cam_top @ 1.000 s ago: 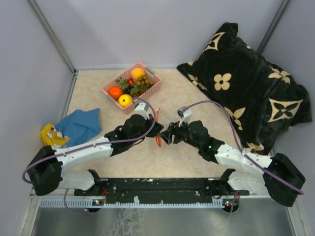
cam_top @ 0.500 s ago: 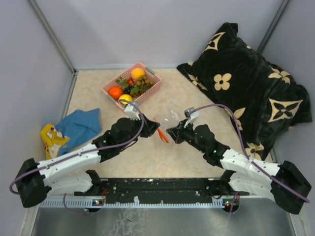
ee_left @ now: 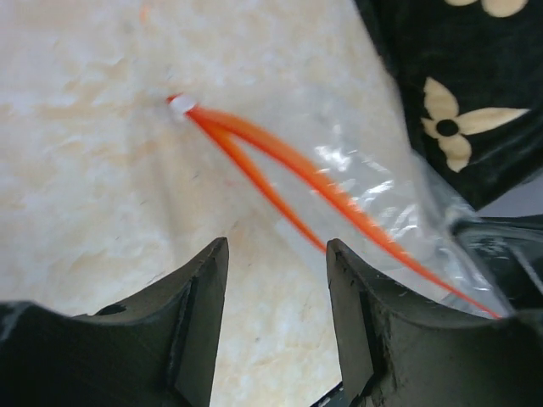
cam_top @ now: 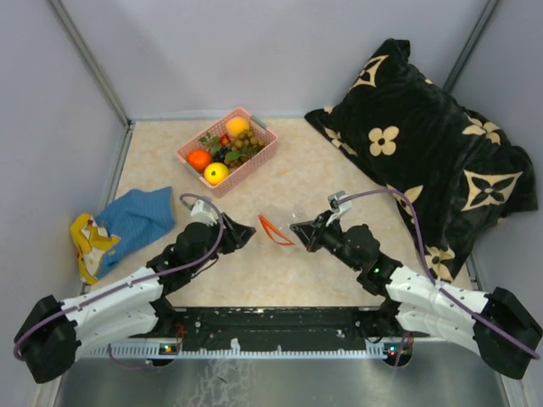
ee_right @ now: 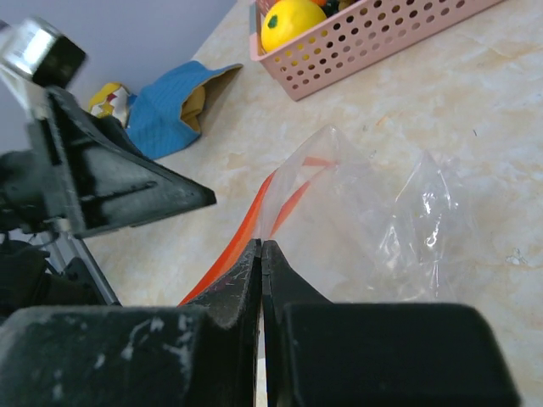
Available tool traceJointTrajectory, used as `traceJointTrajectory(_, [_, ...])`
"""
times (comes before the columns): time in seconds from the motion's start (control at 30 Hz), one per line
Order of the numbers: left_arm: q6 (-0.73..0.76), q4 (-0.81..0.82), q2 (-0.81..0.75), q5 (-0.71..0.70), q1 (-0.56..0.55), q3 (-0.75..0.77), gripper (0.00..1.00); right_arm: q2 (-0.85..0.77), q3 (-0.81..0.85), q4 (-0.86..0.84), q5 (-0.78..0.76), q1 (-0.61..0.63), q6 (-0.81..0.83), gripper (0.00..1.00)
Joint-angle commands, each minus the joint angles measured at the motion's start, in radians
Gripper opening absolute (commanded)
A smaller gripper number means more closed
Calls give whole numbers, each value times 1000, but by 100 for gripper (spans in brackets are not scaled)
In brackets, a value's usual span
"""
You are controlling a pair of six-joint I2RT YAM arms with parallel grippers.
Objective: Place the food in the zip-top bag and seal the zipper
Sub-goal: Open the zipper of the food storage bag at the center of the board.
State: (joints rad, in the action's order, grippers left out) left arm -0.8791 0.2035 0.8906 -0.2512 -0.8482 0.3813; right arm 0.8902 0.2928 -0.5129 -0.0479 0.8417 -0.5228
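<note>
Near the middle of the top view, the left claw (cam_top: 244, 232) sits left of centre. Its jaws are parted to a middling width with nothing between them, and it is clear of the bag (ee_right: 373, 212). Its own camera looks past both fingers at the bag's mouth just ahead.

The right claw (ee_right: 261, 254), right of centre, is pressed fully together on the bag's mouth edge, right beside the zipper (ee_left: 321, 178). The film trails from the pinch onto the table (cam_top: 170, 161), crumpled.

The bag is at mid-frame in the top view, between the two claws. In the left wrist view the zipper's two orange strips meet at one white end and spread apart from there, so the mouth gapes and is not sealed. Nothing shows through the clear film, so the bag looks empty.

In the lower left lies a blue cloth (cam_top: 136, 216) with something yellow at its edge.

Further back, in the upper middle, all the food (cam_top: 222, 151) sits in the pink basket (ee_right: 365, 42): an orange, yellow fruits, grapes and a tan cluster.

By my reading the task has hardly begun. One side of the bag is gripped, but every piece is yet to be carried over and the zipper is yet to be pressed shut.

Furthest right, a black pillow (cam_top: 424, 144) has cream flower and monogram motifs. I can read no letters on them for certain. Any marks on the yellow item are too small to make out, and no other writing is visible.
</note>
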Motion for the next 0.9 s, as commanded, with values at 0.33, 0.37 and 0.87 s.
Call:
traceJointTrajectory(0.33, [-277,344,175,233,97,-129,59,-17,-42,-163,6,4,-23,0])
traceJointTrajectory(0.37, [-282,354,192,237,97,-125,59,-17,-45,-171,8,5,-24,0])
traceJointTrajectory(0.87, [-381,506,324,259,104,-124,58,3,-52,-197,34,4,-28,0])
